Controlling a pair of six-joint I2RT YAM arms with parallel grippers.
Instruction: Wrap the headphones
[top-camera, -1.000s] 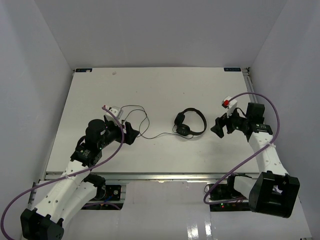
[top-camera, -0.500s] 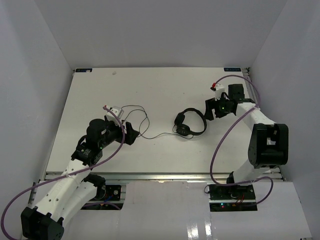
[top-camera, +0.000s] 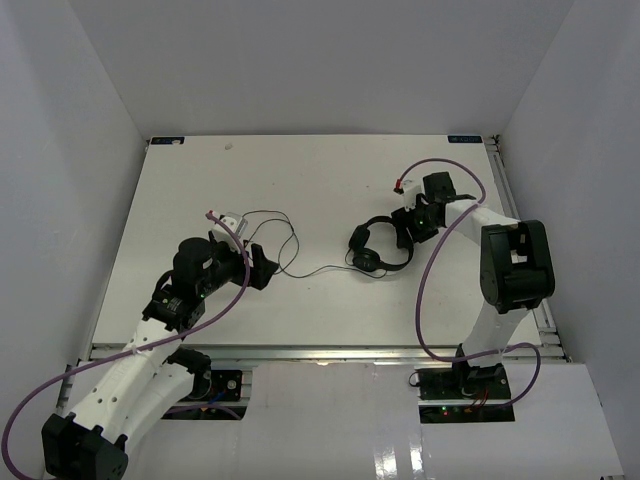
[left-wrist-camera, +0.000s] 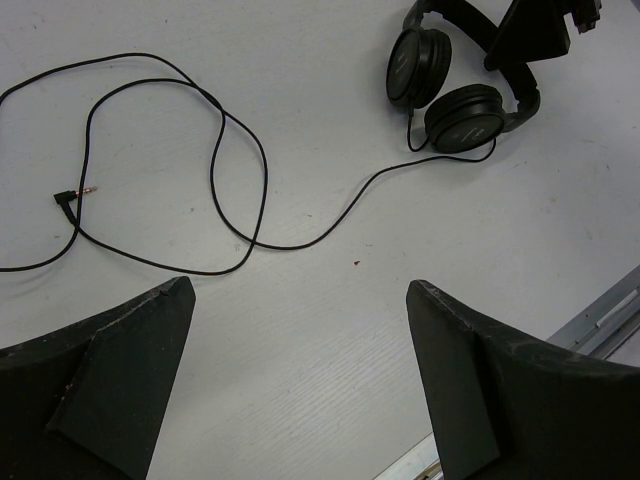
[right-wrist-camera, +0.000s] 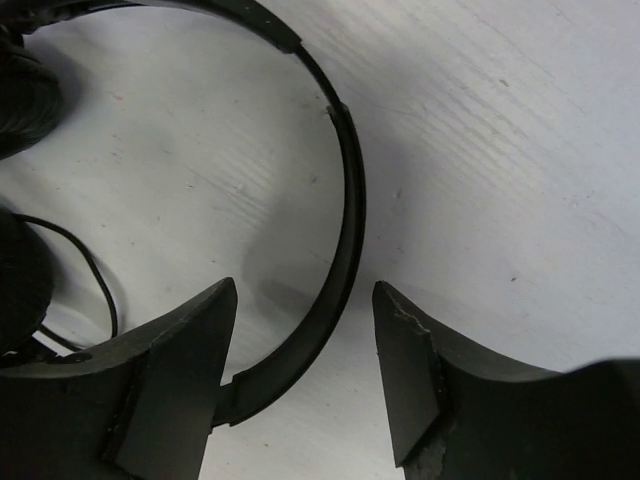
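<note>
Black headphones (top-camera: 380, 245) lie centre-right on the table (top-camera: 200, 180), cord (left-wrist-camera: 265, 185) sprawled loose twd your left gripper (left-wrist-camera: 300, 290), which hangs wide open, empty. Right gripper (right-wrist-camera: 305, 300) straddles the headband (right-wrist-camera: 355, 215), jaws apart, not yet closed, prob. to pin it for wrapping.

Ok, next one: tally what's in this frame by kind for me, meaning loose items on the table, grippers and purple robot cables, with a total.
Headphones: 1
Grippers: 2, the left gripper and the right gripper, both open
Purple cables: 2, one per arm
Total: 5
</note>
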